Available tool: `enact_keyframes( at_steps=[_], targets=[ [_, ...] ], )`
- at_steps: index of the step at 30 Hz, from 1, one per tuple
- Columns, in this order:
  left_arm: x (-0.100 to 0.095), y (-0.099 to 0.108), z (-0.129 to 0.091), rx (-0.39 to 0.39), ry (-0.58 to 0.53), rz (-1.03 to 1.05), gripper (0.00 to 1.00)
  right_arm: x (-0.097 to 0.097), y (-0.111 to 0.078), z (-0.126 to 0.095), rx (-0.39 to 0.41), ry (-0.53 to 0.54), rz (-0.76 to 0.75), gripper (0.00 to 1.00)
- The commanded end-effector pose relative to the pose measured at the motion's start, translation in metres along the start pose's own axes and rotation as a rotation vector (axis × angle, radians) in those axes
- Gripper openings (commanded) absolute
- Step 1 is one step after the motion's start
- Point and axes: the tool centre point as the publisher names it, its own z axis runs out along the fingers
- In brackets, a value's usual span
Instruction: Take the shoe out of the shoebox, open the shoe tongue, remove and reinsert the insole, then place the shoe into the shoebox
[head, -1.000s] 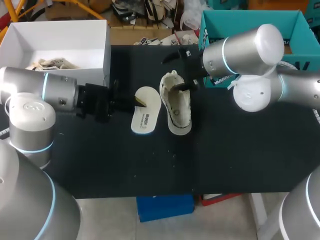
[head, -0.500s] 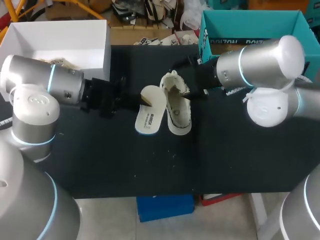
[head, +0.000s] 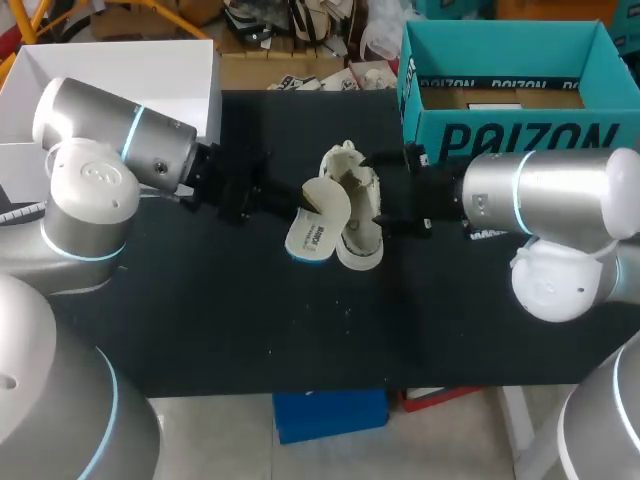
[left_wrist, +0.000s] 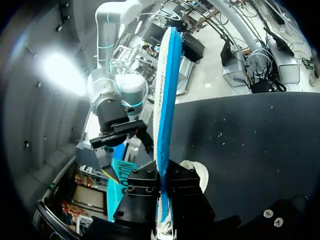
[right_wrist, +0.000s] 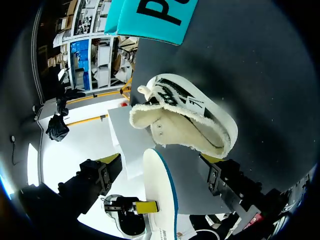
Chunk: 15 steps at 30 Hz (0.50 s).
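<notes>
We work at a table (head: 200, 330) whose matte black top fills most of the head view. Small pale specks dot its surface toward the front edge, and the left wrist view shows the same speckling. Light falls evenly across it, with only a faint sheen.

Dark print marks the teal shoebox (head: 520, 140) and insole (head: 318, 232).

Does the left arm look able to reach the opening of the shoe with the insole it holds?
Probably yes. The left gripper is shut on the insole, which is tilted up close beside the shoe. The right gripper stands open at the shoe's other side, not across its opening.
</notes>
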Motion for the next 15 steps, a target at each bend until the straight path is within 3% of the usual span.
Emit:
enact_keyframes(
  at_steps=[1,15],
  targets=[
    [-0.001,0.003,0.014,0.006,0.006,0.0,0.0,-0.01,-0.006,-0.02,-0.363,0.045,0.003,1.0],
    [-0.001,-0.003,0.04,0.018,0.0,-0.007,0.0,-0.009,-0.01,-0.076,-0.412,0.048,-0.025,1.0]
  ],
)
